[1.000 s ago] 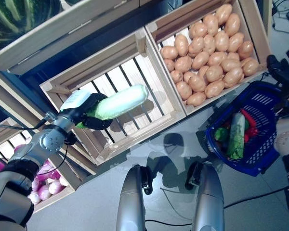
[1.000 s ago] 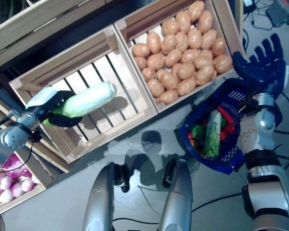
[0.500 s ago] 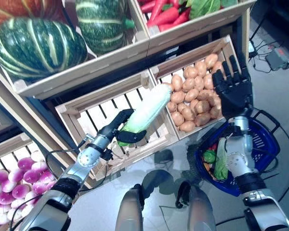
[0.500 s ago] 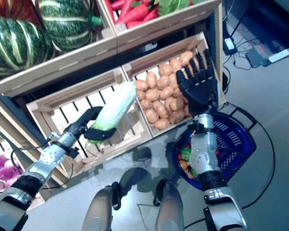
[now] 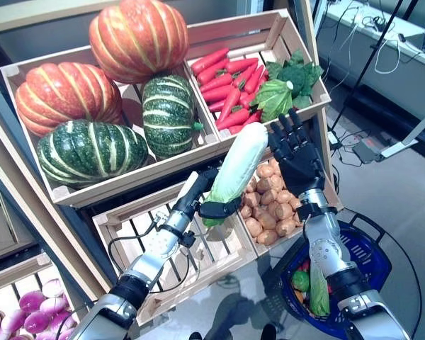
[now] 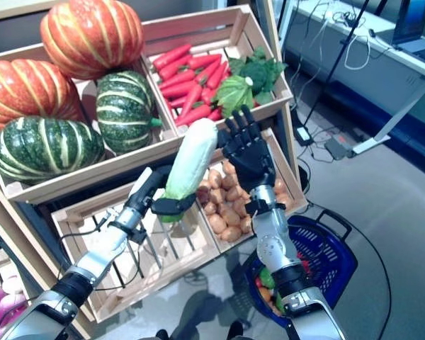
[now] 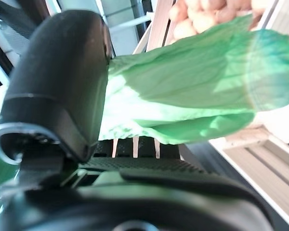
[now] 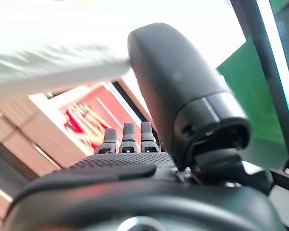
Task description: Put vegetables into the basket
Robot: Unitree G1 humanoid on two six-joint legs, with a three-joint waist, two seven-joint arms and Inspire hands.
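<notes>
My left hand (image 5: 207,200) is shut on a long pale-green cabbage (image 5: 237,168) and holds it upright in front of the wooden stand. The left wrist view shows its green leaves (image 7: 192,86) against the thumb (image 7: 62,82). My right hand (image 5: 297,159) is open with straight fingers, raised right beside the cabbage's right side, above the blue plastic basket (image 5: 372,258). The basket stands on the floor at the lower right. It holds a long green vegetable (image 5: 317,297), a small green one (image 5: 300,280) and something red.
The wooden stand (image 5: 156,170) with its crates fills the left and middle. An open slatted crate (image 5: 198,255) lies under my left arm. Cables and a power strip (image 5: 365,149) lie on the grey floor at the right.
The camera has tilted up, so the upper shelves show. My left hand has carried the cabbage right and turned it more upright. My right hand has risen and stays open, now next to the cabbage.
</notes>
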